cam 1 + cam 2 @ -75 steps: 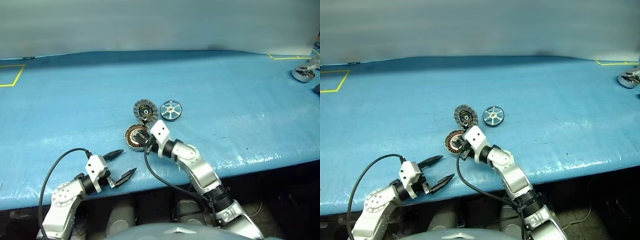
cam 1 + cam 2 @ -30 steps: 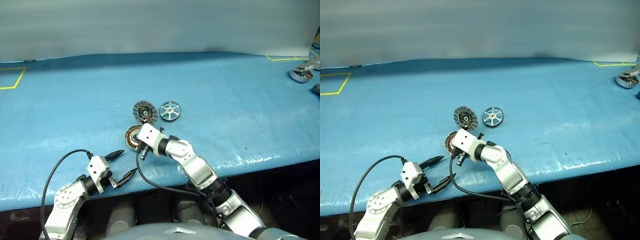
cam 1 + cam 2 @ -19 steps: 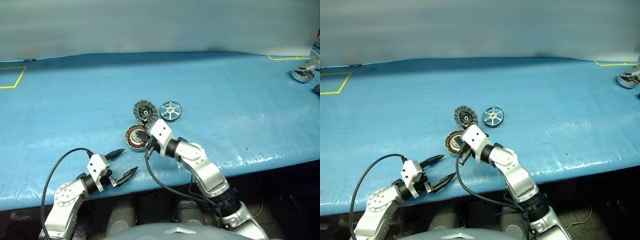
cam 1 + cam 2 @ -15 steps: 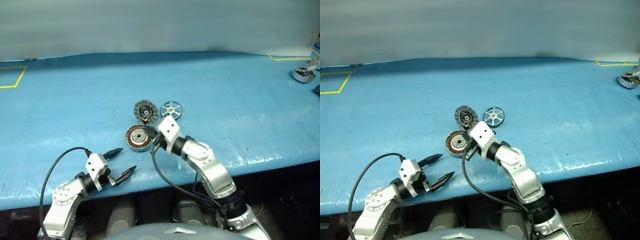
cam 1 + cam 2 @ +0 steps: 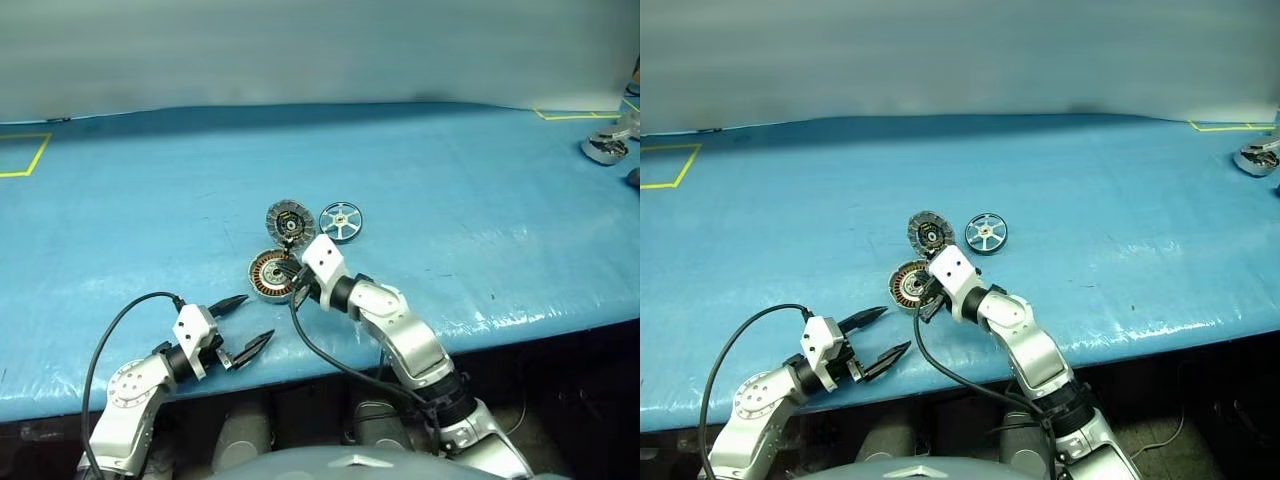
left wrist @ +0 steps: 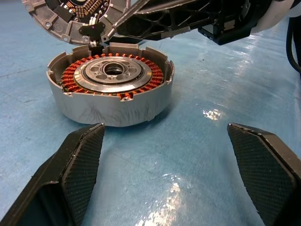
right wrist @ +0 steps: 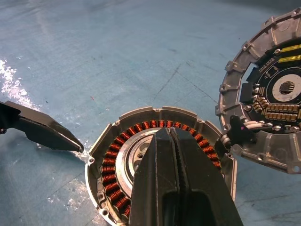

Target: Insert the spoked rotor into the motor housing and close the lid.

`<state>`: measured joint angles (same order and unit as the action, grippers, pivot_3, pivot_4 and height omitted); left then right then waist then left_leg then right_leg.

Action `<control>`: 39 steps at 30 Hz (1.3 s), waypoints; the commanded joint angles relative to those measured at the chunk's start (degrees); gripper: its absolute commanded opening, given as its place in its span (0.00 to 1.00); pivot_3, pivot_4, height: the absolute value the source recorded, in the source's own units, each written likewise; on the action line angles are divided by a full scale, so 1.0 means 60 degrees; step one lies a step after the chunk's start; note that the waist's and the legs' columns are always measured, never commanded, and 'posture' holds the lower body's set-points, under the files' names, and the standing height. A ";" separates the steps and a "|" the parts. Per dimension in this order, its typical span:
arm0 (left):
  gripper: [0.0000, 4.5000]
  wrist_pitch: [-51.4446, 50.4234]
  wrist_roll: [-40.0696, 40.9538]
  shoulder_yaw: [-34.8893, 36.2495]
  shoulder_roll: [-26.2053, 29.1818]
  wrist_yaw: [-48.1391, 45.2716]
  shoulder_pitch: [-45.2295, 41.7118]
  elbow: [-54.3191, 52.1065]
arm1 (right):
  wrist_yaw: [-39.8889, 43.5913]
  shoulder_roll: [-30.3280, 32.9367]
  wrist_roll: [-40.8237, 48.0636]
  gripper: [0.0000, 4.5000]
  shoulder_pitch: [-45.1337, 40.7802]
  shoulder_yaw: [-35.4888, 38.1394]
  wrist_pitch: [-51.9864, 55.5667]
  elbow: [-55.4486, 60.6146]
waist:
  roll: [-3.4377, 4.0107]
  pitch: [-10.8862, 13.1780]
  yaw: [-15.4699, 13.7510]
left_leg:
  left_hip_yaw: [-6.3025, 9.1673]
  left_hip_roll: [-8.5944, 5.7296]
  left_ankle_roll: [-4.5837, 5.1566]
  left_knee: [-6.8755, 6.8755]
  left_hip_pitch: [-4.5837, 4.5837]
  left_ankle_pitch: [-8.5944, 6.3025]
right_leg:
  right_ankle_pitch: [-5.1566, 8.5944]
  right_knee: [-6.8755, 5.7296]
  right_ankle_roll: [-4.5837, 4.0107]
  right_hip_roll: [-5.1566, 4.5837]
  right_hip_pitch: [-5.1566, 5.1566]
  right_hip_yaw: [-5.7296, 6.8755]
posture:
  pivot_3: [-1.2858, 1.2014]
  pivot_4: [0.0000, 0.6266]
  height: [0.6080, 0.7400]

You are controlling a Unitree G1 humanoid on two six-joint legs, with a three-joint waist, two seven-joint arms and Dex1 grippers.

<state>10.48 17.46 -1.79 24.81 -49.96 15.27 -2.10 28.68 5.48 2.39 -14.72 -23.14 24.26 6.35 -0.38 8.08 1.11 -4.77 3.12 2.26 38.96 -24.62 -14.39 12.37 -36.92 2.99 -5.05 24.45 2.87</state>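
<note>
Count: three round motor parts are seen on the blue table, one of each kind, grouped near the middle of its front edge; two grippers are in view.
Motor housing: a short round silver puck with a notched rim, a ring of copper-red windings and a pale metal centre with a hole; it is placed nearest the front edge of the three.
Lid: a flat grey disc with blocky segments around the rim, a dark centre and yellowish strips; it lies just behind the housing, and in the right wrist view its rim is seen almost touching the housing's rim.
Spoked rotor: a small shiny silver wheel with open gaps between its spokes and a small hub; it lies flat just right of the lid, apart from the housing.
Right gripper: the fingers are pressed together with nothing between them, and the tips are held over the housing's windings.
Left gripper: the fingers are spread wide and empty, close to the front edge, pointed at the housing from its left front.
Writing: no readable label or brand is made out on any part.
Other: a further metal object is seen at the far right edge of the table.
</note>
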 commanded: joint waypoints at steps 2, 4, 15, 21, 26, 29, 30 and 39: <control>0.99 0.0099 0.0046 0.0054 -0.0047 0.0126 0.0185 -0.0341 | -0.0032 -0.0119 -0.0126 0.01 -0.0298 -0.0065 -0.0330 -0.0448 | 0.0000 0.0001 0.0006 | -0.0002 0.0001 0.0002 0.0000 -0.0002 -0.0001 | -0.0001 0.0000 0.0001 -0.0006 0.0001 -0.0001 | 0.52 0.24 1.00; 0.99 0.0111 0.0035 0.0037 -0.0063 0.0167 0.0240 -0.0385 | -0.0051 -0.0145 -0.0190 0.01 -0.0343 -0.0088 -0.0338 -0.0731 | 0.0001 0.0001 0.0010 | -0.0002 0.0004 0.0001 0.0000 -0.0001 -0.0001 | -0.0001 0.0000 0.0002 -0.0006 0.0001 0.0001 | 0.52 0.24 1.00; 0.99 0.0176 -0.0028 -0.0033 -0.0149 0.0319 0.0306 -0.0392 | -0.0035 -0.0120 -0.0674 0.01 -0.0387 -0.0383 -0.0424 -0.1214 | 0.0002 0.0001 0.0045 | -0.0011 0.0031 -0.0002 0.0001 0.0012 0.0001 | -0.0001 -0.0003 0.0001 0.0008 -0.0002 0.0000 | 0.52 0.24 1.00; 0.99 0.0186 -0.0040 -0.0056 -0.0161 0.0338 0.0318 -0.0382 | -0.0365 -0.0174 -0.0992 0.01 -0.0492 -0.0316 -0.0716 -0.0840 | 0.0002 0.0001 0.0052 | -0.0015 0.0058 -0.0014 0.0001 0.0015 0.0007 | -0.0008 -0.0003 -0.0013 0.0033 -0.0001 0.0000 | 0.52 0.24 1.00; 0.99 0.0202 -0.0056 -0.0100 -0.0204 0.0330 0.0308 -0.0315 | -0.0181 -0.0238 -0.0881 0.01 -0.0557 -0.0336 -0.0662 -0.0584 | 0.0003 0.0002 0.0047 | -0.0015 0.0061 -0.0017 0.0000 0.0011 0.0008 | -0.0009 -0.0001 -0.0017 0.0037 0.0002 -0.0001 | 0.52 0.24 1.00; 0.99 0.0211 -0.0071 -0.0121 -0.0225 0.0317 0.0286 -0.0298 | -0.0183 -0.0320 -0.0931 0.01 -0.0594 -0.0392 -0.0692 -0.0894 | 0.0003 0.0002 0.0042 | -0.0015 0.0061 -0.0018 0.0000 0.0009 0.0008 | -0.0009 0.0000 -0.0018 0.0037 0.0004 0.0000 | 0.52 0.24 1.00; 0.99 0.0215 -0.0076 -0.0118 -0.0226 0.0315 0.0282 -0.0294 | -0.0196 -0.0323 -0.0979 0.01 -0.0610 -0.0424 -0.0719 -0.0967 | 0.0004 0.0002 0.0043 | -0.0015 0.0061 -0.0018 0.0000 0.0009 0.0008 | -0.0009 0.0000 -0.0018 0.0037 0.0004 0.0000 | 0.52 0.24 1.00; 0.99 0.0224 -0.0075 -0.0077 -0.0192 0.0329 0.0321 -0.0301 | -0.0155 -0.0430 -0.1018 0.01 -0.0810 -0.0438 -0.0633 -0.1383 | 0.0004 0.0003 0.0041 | -0.0015 0.0063 -0.0018 0.0000 0.0009 0.0007 | -0.0009 0.0000 -0.0019 0.0038 0.0006 0.0000 | 0.52 0.24 1.00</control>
<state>10.86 16.89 -2.02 23.79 -47.80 16.86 -2.37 27.56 3.57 -3.96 -18.97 -25.65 20.74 -1.39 -0.35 8.10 1.36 -4.86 3.50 2.15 38.96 -24.56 -14.34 12.32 -36.92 2.87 -4.83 24.47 2.87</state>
